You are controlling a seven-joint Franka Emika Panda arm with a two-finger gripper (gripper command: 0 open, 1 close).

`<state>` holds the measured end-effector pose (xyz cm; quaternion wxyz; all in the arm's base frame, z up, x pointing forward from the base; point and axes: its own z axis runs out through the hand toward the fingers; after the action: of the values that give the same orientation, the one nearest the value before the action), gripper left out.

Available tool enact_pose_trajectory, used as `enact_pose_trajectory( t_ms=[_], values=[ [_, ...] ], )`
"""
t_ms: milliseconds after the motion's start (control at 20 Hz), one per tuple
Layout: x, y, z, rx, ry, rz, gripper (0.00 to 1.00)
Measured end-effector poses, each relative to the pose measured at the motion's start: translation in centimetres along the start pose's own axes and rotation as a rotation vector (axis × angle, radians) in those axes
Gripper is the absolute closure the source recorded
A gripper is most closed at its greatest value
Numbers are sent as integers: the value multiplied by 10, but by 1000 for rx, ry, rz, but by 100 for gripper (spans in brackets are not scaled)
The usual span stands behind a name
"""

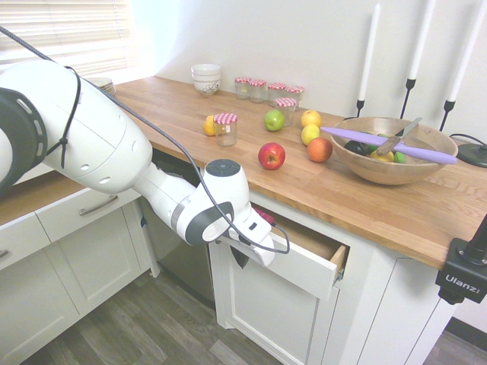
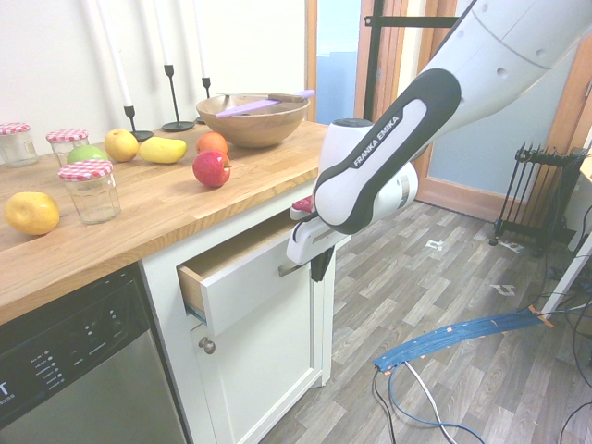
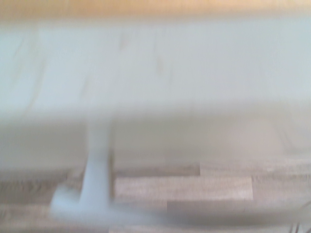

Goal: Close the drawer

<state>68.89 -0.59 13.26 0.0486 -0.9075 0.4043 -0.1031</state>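
The drawer under the wooden countertop stands partly pulled out, its white front facing the floor side and a pale wood side showing. My gripper is shut and rests against the drawer front by the silver bar handle, with its dark fingers pointing down. Nothing is held. The wrist view is blurred: it shows the white drawer front and a handle post from close by.
On the countertop sit a red apple, other fruit, glass jars and a wooden bowl with a purple utensil. A dishwasher stands beside the cabinet, and a knobbed door is below the drawer. Wood floor lies in front.
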Motion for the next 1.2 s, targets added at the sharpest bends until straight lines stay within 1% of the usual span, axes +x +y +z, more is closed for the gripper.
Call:
enact_pose_trajectory(
  t_ms=[400, 750, 1000, 1200],
  values=[
    [15, -12, 5, 35, 48, 17, 100],
    [16, -27, 3, 71, 99, 17, 100],
    [19, -39, 6, 87, 115, 11, 100],
    [23, -42, 14, 74, 105, 14, 100]
  ],
)
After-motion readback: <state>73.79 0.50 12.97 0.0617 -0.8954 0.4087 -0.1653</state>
